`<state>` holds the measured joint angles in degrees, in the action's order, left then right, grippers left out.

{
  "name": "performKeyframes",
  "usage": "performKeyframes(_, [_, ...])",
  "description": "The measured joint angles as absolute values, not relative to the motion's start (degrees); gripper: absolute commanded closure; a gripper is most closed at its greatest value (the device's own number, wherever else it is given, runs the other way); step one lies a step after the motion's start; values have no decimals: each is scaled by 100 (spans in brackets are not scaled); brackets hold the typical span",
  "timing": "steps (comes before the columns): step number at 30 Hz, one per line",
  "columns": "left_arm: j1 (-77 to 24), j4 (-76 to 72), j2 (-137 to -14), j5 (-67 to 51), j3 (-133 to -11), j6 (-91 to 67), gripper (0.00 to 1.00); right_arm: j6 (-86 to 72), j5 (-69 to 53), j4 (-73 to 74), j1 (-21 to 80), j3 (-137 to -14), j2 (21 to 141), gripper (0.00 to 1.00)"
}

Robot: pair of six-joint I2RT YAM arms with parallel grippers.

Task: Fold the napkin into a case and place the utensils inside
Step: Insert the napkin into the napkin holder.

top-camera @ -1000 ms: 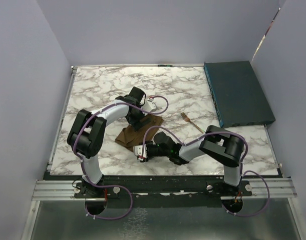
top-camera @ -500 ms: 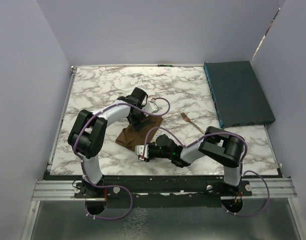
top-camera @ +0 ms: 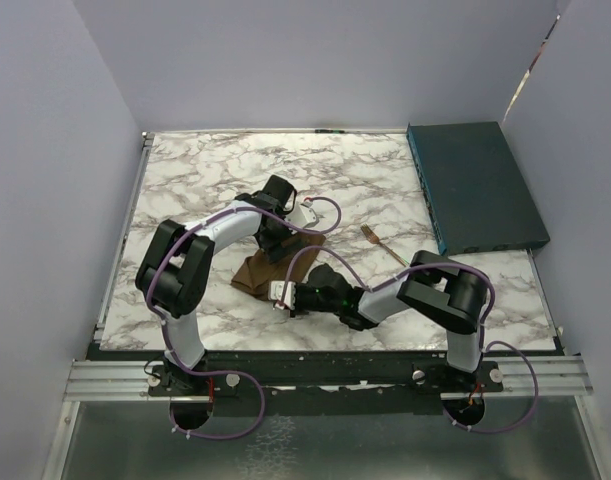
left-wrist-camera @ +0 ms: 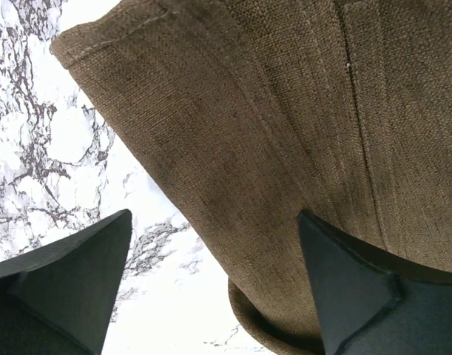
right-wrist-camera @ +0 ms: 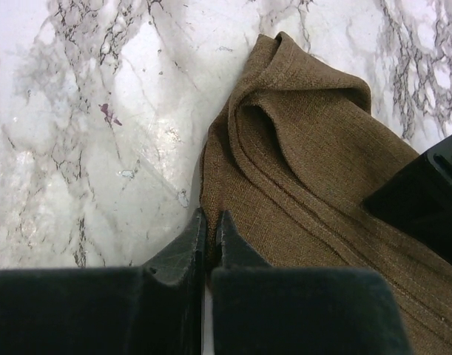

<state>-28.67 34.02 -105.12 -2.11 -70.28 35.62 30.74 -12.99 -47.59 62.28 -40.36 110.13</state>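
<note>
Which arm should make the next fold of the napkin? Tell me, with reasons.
Left. The right gripper looks shut on the napkin at its near edge. The left gripper hangs open over the cloth, ready to grip it for a fold.

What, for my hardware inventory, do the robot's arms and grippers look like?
The left arm and right arm have white links, black joints and looping purple cables. The left gripper and right gripper have black fingers tapering to points.
</note>
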Motion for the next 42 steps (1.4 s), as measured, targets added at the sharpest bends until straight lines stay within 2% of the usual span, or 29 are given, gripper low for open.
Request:
performKeyframes(7, [-2875,3540,-10278,-318,-7041,3586,1,2779,-1490,-4633,6121,-4108,11008,99])
performKeyframes(18, [-2567,3830,-8630,-648,-7594,3815,1,2436,-1761,-4633,5977,-4108,11008,99])
performKeyframes(21, [-2412,3929,-7977,-849,-7120,4163,1,2274,-1975,-4619,5857,-4119,11008,99])
performKeyframes(29, [-2379,4300,-6453,-1409,-4786,5317,1,1935,-2596,-4405,5614,-4344,11015,99])
performKeyframes(34, [-2412,4134,-5885,-1730,-4233,5892,1,1800,-2816,-4368,5537,-4407,11045,99])
performKeyframes(42, [-2620,3667,-5850,-2064,-3653,6294,3,1590,-3159,-4318,5406,-4589,11205,99])
